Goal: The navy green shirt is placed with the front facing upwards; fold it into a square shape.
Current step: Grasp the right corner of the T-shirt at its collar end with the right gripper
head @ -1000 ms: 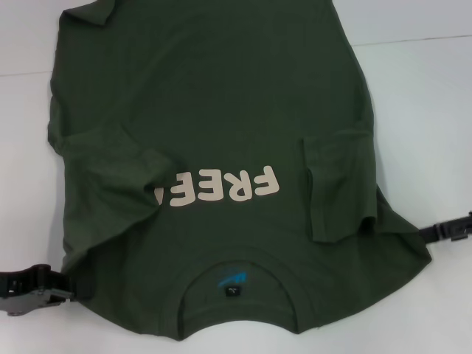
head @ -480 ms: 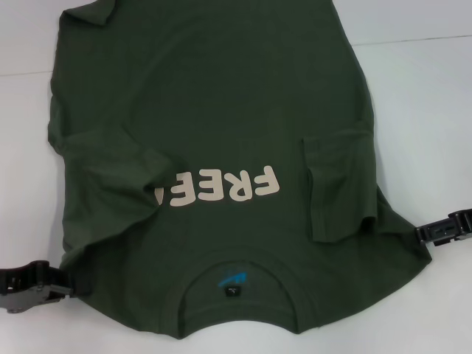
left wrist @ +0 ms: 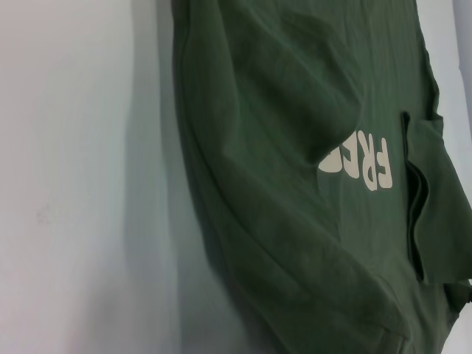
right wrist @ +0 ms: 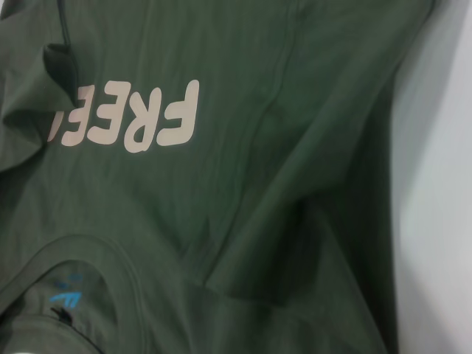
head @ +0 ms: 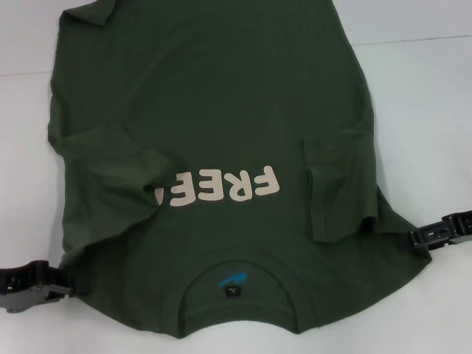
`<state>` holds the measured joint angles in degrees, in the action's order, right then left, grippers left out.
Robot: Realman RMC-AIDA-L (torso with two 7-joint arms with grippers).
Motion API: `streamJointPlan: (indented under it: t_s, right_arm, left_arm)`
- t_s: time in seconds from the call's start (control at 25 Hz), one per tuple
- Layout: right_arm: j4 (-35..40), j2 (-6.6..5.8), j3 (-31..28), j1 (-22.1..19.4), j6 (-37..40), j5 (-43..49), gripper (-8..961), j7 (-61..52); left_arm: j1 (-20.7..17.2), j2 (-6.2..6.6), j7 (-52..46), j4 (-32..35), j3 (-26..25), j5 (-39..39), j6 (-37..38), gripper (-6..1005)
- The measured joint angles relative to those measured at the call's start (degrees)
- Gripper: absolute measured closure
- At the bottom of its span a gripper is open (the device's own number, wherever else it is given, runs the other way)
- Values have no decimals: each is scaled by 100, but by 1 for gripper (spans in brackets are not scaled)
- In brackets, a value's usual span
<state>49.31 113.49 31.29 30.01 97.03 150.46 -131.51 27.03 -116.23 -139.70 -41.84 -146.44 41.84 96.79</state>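
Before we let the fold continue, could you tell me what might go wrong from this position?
1. Both sleeves are folded in unevenly; the left one covers part of the FREE! print, so the navy green shirt may end up lopsided.
2. The left gripper and right gripper sit at the shoulder edges at different heights, so lifting could skew the collar.

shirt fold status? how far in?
Early. Done: both sleeves of the navy green shirt lie folded inward over its front, one covering the end of the FREE print. In hand: the left hand holds one shoulder edge beside the collar; the right hand is still open at the other. Left: folding the body, still at full length, into a square.
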Motion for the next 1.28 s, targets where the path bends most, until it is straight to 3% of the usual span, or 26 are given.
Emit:
streamJointPlan:
  t_s: [1.28]
  right_arm:
    - [-400, 84, 51, 151, -222, -40, 10, -4]
  left_arm:
    - [-22, -22, 14, 0, -15, 0, -22, 979]
